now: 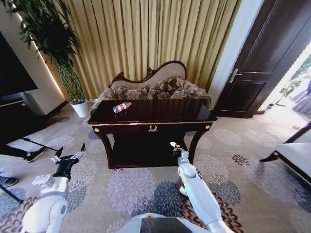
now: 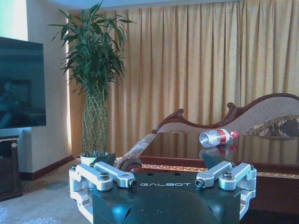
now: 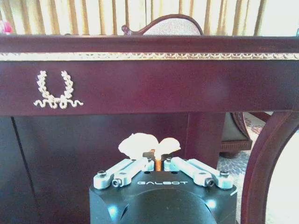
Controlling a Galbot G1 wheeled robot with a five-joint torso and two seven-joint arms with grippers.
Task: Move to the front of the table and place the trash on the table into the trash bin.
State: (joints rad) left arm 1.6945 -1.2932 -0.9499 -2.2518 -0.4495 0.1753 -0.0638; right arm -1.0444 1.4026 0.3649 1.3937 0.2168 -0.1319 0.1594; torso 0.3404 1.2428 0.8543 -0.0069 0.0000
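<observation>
The dark glossy table [image 1: 151,126] stands straight ahead. A clear bottle with a red label [image 1: 122,107] lies on its left rear part, and the same bottle [image 2: 217,137] lies on the tabletop in the left wrist view. My right gripper [image 1: 175,146] hangs low in front of the table's front rail [image 3: 149,86], shut on whitish lumps [image 3: 139,143] with an orange piece [image 3: 158,164] between the fingertips. My left gripper [image 1: 70,151] is open and holds nothing, left of the table over the carpet. A dark reddish round bin [image 1: 180,186] shows partly behind my right arm.
A carved-back sofa [image 1: 160,87] stands behind the table. A tall plant in a white pot [image 1: 80,108] is at the back left, beside a dark TV cabinet [image 1: 14,121]. A dark door [image 1: 252,73] and another piece of furniture [image 1: 294,155] are on the right. A person's shoe [image 1: 35,154] is at the left.
</observation>
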